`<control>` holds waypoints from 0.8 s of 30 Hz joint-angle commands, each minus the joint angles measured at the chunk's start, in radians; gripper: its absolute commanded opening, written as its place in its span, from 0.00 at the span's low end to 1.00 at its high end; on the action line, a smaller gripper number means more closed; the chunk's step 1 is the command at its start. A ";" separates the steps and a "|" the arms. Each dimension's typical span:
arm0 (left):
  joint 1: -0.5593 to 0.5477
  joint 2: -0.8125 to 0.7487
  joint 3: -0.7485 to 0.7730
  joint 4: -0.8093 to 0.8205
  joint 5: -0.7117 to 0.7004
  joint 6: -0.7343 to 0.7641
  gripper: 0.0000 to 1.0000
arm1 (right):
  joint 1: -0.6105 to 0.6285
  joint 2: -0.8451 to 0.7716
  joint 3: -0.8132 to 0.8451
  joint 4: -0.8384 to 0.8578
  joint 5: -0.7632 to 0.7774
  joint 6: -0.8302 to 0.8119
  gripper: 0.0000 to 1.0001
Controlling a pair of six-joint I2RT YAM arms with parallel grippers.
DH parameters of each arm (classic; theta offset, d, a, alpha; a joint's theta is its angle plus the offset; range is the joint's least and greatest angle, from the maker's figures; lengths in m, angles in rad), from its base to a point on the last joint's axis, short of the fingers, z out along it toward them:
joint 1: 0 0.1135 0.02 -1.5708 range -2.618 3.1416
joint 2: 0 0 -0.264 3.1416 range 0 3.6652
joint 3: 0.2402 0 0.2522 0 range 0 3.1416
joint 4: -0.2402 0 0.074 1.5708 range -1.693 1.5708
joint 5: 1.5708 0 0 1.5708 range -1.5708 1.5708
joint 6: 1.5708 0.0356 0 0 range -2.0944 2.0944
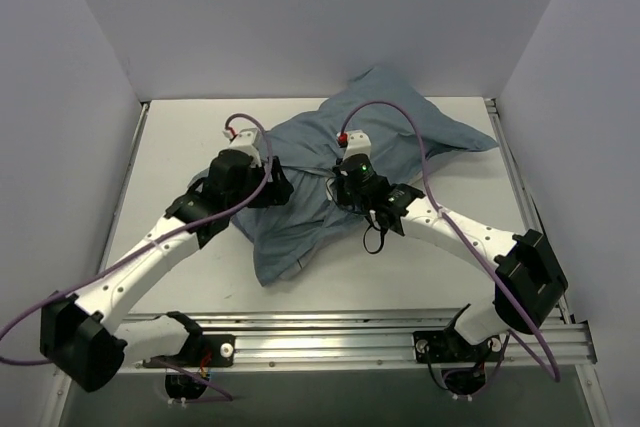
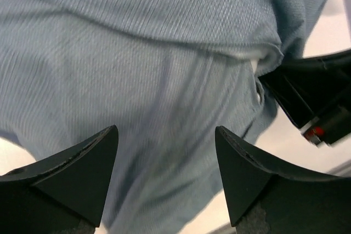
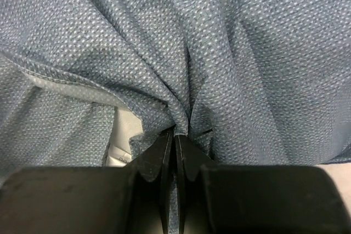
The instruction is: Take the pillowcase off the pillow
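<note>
Your right gripper (image 3: 175, 138) pinches a gathered fold of the dimpled-weave, dusty-blue pillowcase (image 3: 247, 53); your left gripper (image 2: 166, 135) hangs wide open over its finely ribbed, rumpled cloth.

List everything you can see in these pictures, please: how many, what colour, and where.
pillowcase: one, dusty blue, crumpled across the middle of the table
pillow: one, white, only a sliver showing at an opening in the cloth
table: one, white, under everything
walls: three, pale grey-white, at the back and both sides
rail: one, silver metal, along the near edge
cables: two, purple, looping along the arms
arms: two, white and black, the left arm and right arm reaching in from the near edge
left hand: one, black, open, pointed at the cloth
right hand: one, black, shut on a fold of the pillowcase
</note>
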 commanded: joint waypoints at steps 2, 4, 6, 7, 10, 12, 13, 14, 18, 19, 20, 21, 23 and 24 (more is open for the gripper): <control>-0.013 0.158 0.128 0.049 -0.031 0.161 0.79 | 0.015 0.001 0.036 0.026 0.027 -0.012 0.00; -0.016 0.198 0.157 0.038 -0.052 0.172 0.76 | 0.015 -0.005 0.041 0.026 0.031 -0.014 0.00; -0.021 0.236 0.163 0.035 -0.062 0.176 0.65 | 0.017 -0.003 0.049 0.023 0.033 -0.018 0.00; -0.022 0.241 0.161 0.035 -0.065 0.176 0.56 | 0.017 -0.003 0.050 0.022 0.034 -0.021 0.00; -0.022 0.236 0.148 0.035 -0.069 0.163 0.23 | 0.015 0.000 0.061 0.016 0.044 -0.027 0.00; -0.022 0.210 0.123 0.026 -0.086 0.150 0.06 | 0.014 0.000 0.062 0.016 0.056 -0.037 0.00; -0.018 0.198 0.112 0.012 -0.098 0.144 0.03 | 0.011 0.001 0.065 0.011 0.063 -0.038 0.00; -0.013 0.171 0.091 -0.005 -0.115 0.138 0.02 | -0.001 0.001 0.067 0.005 0.085 -0.038 0.00; 0.053 0.068 0.018 -0.089 -0.181 0.094 0.02 | -0.096 -0.014 0.092 -0.058 0.114 -0.005 0.00; 0.076 0.043 -0.001 -0.127 -0.184 0.084 0.02 | -0.119 -0.024 0.095 -0.067 0.117 0.021 0.00; 0.132 -0.016 -0.021 -0.147 -0.186 0.051 0.02 | -0.144 -0.050 0.095 -0.098 0.119 0.032 0.00; 0.163 -0.050 -0.067 -0.161 -0.177 0.032 0.02 | -0.185 -0.067 0.092 -0.101 0.125 0.038 0.00; 0.247 -0.145 -0.113 -0.201 -0.161 -0.017 0.02 | -0.222 -0.107 0.084 -0.107 0.122 0.064 0.00; 0.266 -0.177 -0.151 -0.213 -0.157 -0.035 0.02 | -0.253 -0.117 0.082 -0.110 0.116 0.074 0.00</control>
